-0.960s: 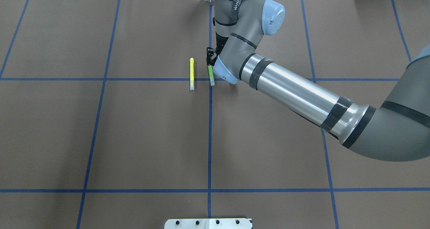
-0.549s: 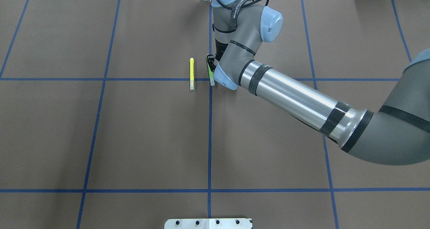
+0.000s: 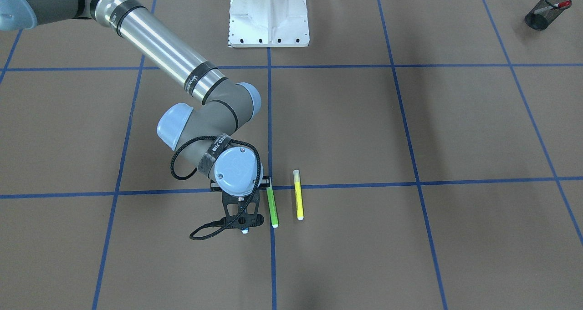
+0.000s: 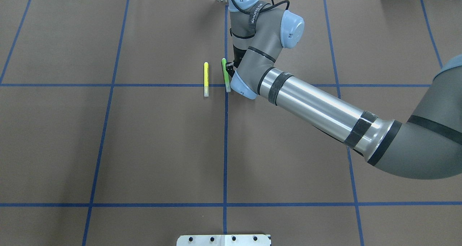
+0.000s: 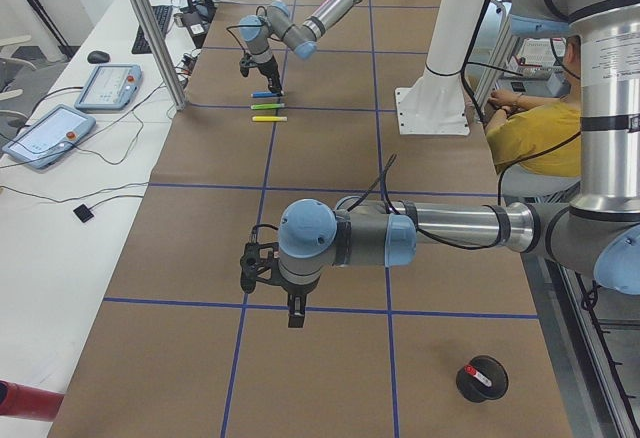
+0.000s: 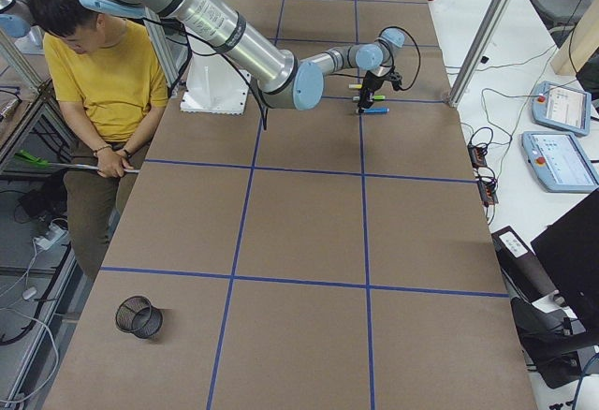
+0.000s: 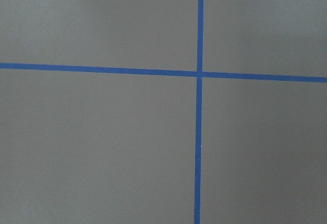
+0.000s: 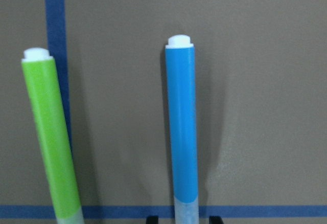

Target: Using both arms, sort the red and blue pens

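Observation:
The blue pen (image 8: 182, 127) lies flat on the brown mat, its white end pointing away in the right wrist view. My right gripper (image 3: 244, 224) hangs directly over it, open, one black fingertip on each side of the clear cap. From the front the gripper hides nearly all of the pen, but the pen (image 6: 374, 109) shows in the exterior right view. The red pen (image 3: 558, 5) stands in a black mesh cup (image 3: 542, 16) at the far corner. My left gripper (image 5: 250, 268) shows only in the exterior left view, so I cannot tell its state; its wrist camera sees only mat and tape.
A green marker (image 4: 226, 75) lies just beside the blue pen, and a yellow marker (image 4: 206, 79) lies further left. The white pedestal (image 3: 268, 14) stands mid-table. Another mesh cup (image 6: 138, 316) sits at the right end. A seated person (image 6: 103, 82) is beside the table.
My right wrist has shifted rightward off the green marker, which now shows in full, and the gripper now sits over the blue pen.

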Available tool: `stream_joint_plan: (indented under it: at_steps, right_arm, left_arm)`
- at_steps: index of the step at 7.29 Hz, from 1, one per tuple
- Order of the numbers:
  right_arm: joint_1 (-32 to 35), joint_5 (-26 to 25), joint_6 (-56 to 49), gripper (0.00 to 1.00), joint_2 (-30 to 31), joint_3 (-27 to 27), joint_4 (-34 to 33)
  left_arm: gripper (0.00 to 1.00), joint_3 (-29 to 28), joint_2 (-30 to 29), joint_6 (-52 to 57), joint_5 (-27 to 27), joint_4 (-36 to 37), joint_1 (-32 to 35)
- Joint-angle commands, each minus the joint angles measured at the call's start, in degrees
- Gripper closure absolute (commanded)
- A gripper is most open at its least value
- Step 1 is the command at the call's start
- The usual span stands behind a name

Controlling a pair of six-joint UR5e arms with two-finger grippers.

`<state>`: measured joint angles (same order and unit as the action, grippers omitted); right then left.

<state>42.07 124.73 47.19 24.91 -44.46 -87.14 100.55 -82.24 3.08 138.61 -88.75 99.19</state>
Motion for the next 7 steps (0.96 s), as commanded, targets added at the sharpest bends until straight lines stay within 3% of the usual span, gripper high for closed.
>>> stream_joint_plan:
  at_steps: [1, 5, 7]
  right_arm:
    - [0.0, -1.8, 0.4, 0.57, 0.0, -0.1, 2.0]
    - [-0.2, -8.3, 3.6, 0.58, 0.5, -0.3, 6.6]
    - [-0.8, -8.5, 4.7, 0.59, 1.1, -0.5, 8.1]
  left_arm:
    - [0.0, 0.0, 0.0, 0.0, 0.0, 0.0, 0.0]
    - [0.0, 0.0, 0.0, 0.0, 0.0, 0.0, 0.0]
    - [0.0, 0.0, 0.0, 0.0, 0.0, 0.1, 0.0]
